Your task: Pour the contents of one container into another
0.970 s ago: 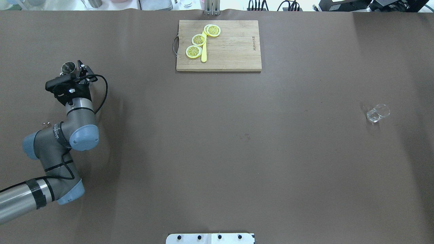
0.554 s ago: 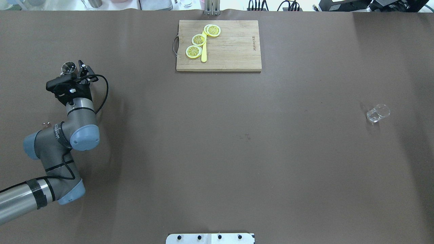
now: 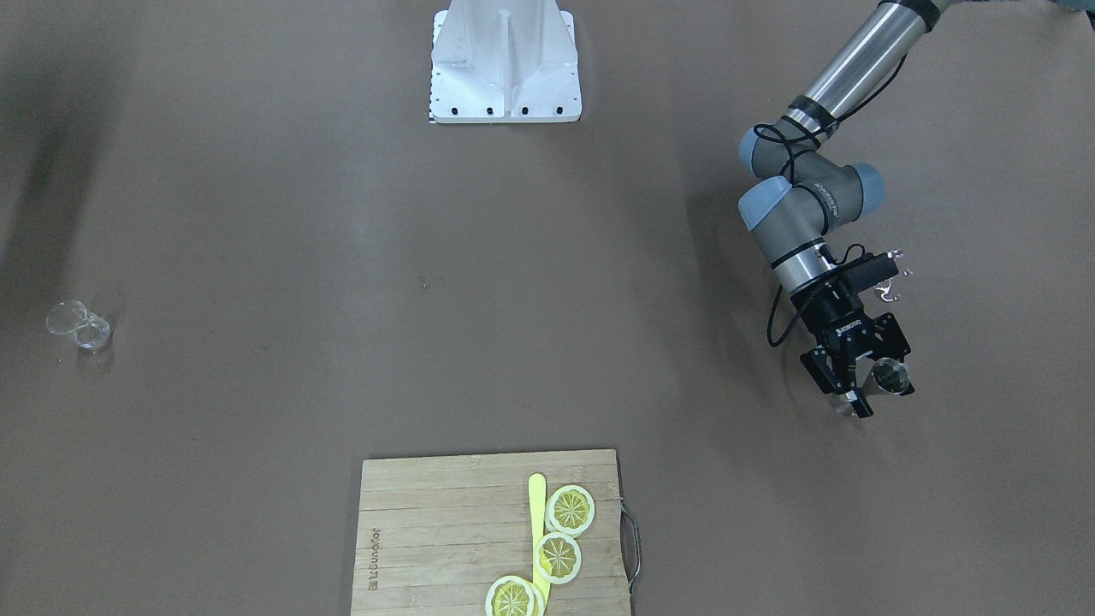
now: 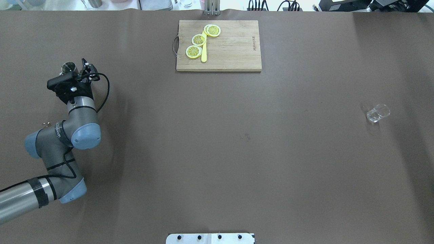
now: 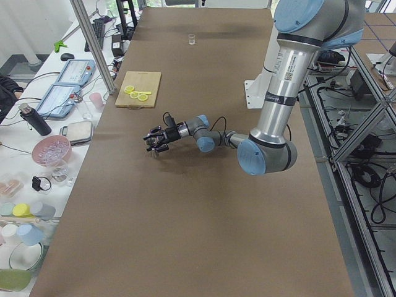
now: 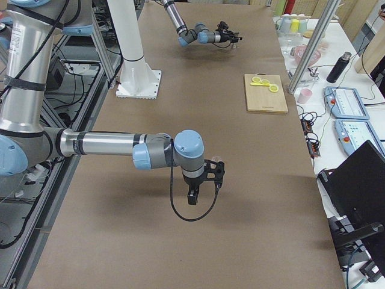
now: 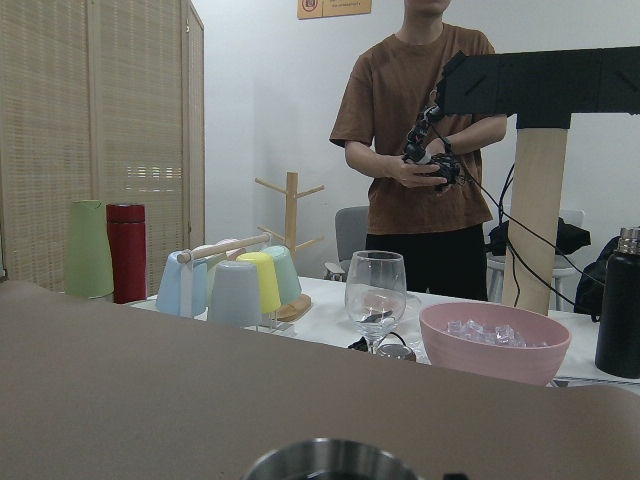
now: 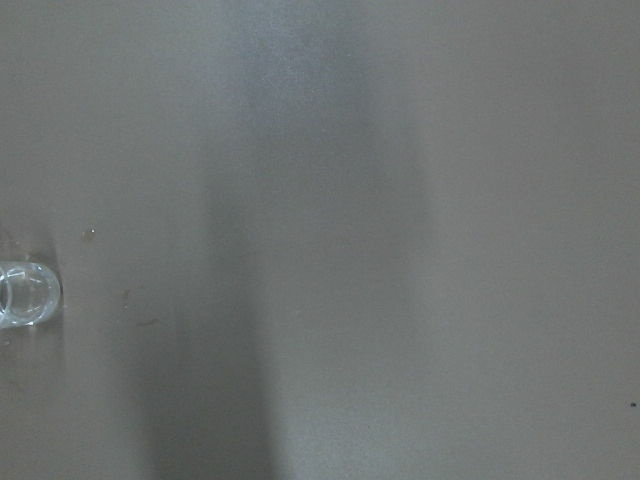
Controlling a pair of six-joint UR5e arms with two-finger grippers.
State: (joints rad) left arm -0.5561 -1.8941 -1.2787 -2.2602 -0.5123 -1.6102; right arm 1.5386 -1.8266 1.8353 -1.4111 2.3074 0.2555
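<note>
Exterior front-facing view: the left gripper (image 3: pixel 879 392) reaches out low over the table (image 3: pixel 547 299). Its jaws are spread wide, and the small metal cup (image 3: pixel 891 376) stands upright between the fingers. I cannot tell whether either finger touches it. White lettering on the gripper's body reads ROBOTIQ. The left wrist view catches only the cup's rim at its bottom edge, so its contents are hidden.

Far across the table stands a clear glass (image 4: pixel 377 113); I cannot tell whether it holds anything. The right gripper (image 6: pixel 209 174) hangs near it, fully open.

At the table's far edge, a wooden cutting board (image 4: pixel 234 51) carries three lemon slices (image 4: pixel 199 40), a yellow utensil (image 4: pixel 203 55) and a mark too small to read.
</note>
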